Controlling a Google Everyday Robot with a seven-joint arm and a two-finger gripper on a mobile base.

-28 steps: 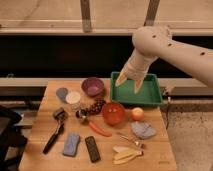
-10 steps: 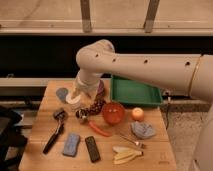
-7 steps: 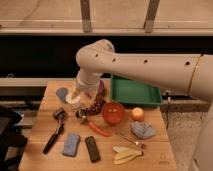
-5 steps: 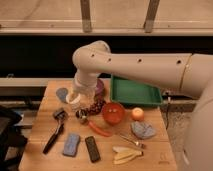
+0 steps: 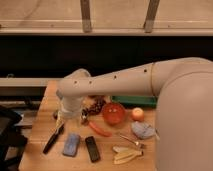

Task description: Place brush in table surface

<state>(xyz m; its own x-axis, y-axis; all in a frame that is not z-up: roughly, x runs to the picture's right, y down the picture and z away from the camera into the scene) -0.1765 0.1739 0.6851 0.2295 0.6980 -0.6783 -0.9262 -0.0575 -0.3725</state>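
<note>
Brush (image 5: 53, 139) is lying flat on the table (image 5: 39, 116), close to the left edge and towards the front-left corner. Its long axis is running on a diagonal. The thin black handle end is pointing at the front-left corner, and the head end is pointing back and right, towards the middle of the table. Only the handle is showing plainly; the head end is running up under the pincer and is blurring into its shadow.

Pincer (image 5: 67, 120) is hanging low over the left part of the table, right above the brush's head end. Its fingers are standing spread wide and are holding nothing. Whether they are touching the brush cannot be told.

The arm is reaching in from the right and is crossing the whole far half of the table, covering what is lying under it. Its large pale shell is blocking the table's right edge and front-right corner.

- Blue-grey pad (image 5: 71, 144) is lying just right of the brush handle, with the black remote (image 5: 92, 148) beside it, both near the front edge.
- Red bowl (image 5: 114, 113) is sitting mid-table, with an orange (image 5: 137, 114) to its right.
- Green tray (image 5: 134, 100) is showing only as a thin strip below the arm.
- A dark cluster (image 5: 95, 106) left of the bowl is too blurred to name.
</note>
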